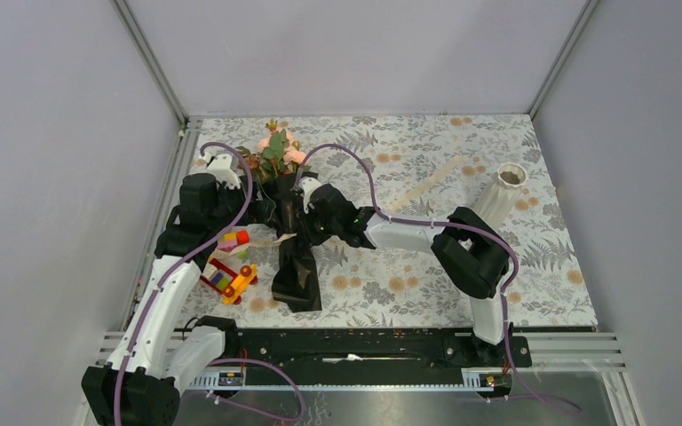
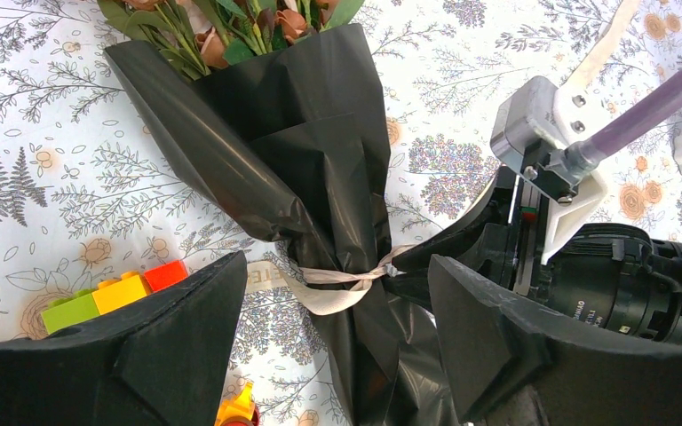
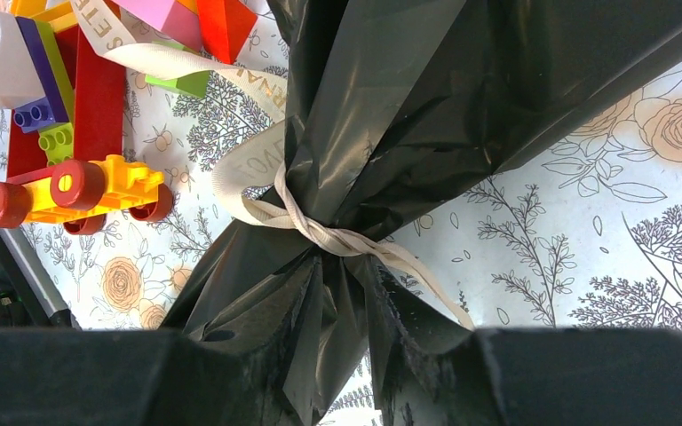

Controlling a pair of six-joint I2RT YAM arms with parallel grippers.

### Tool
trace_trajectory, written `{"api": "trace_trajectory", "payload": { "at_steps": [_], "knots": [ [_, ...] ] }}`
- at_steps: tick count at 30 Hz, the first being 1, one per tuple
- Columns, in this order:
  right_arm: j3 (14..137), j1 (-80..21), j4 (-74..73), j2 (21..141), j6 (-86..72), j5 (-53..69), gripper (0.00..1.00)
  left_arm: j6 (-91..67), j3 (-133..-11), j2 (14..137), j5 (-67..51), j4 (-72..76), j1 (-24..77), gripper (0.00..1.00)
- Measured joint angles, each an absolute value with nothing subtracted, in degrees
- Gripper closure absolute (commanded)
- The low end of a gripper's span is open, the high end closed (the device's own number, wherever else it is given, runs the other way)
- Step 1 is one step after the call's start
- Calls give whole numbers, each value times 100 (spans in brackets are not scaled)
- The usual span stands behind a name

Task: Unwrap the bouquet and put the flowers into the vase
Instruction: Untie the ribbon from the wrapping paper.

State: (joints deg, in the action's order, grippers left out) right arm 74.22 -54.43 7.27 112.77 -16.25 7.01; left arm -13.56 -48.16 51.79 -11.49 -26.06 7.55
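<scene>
The bouquet (image 1: 291,257) lies left of the table's middle, a black paper cone with its mouth pointing away from me. The flowers (image 1: 275,146) show at that mouth as peach roses and green leaves (image 2: 222,35). A cream ribbon (image 2: 337,282) is knotted round the gathered neck (image 3: 320,235). My left gripper (image 2: 337,266) hovers open over the neck, one finger on each side, touching nothing. My right gripper (image 1: 295,217) comes in from the right. Its fingers (image 3: 351,271) pinch the wrapping folds just beside the knot. The vase (image 1: 500,195), white and ribbed, stands far right.
A colourful toy-block car (image 1: 229,280) sits just left of the bouquet, close to the ribbon's loose tail (image 3: 71,186). A pale flat strip (image 1: 431,182) lies on the floral cloth between bouquet and vase. Metal frame rails border the table.
</scene>
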Motion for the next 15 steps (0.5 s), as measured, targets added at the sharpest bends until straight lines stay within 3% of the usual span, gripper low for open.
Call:
{"api": "trace_trajectory", "payload": {
  "at_steps": [11, 15],
  "knots": [
    [7459, -5443, 827, 11382, -1579, 718, 68, -1358, -4816, 5251, -1149, -2611, 744, 20],
    [7537, -5443, 854, 11452, -1562, 718, 74, -1358, -4816, 5269, -1151, -2609, 738, 20]
  ]
}}
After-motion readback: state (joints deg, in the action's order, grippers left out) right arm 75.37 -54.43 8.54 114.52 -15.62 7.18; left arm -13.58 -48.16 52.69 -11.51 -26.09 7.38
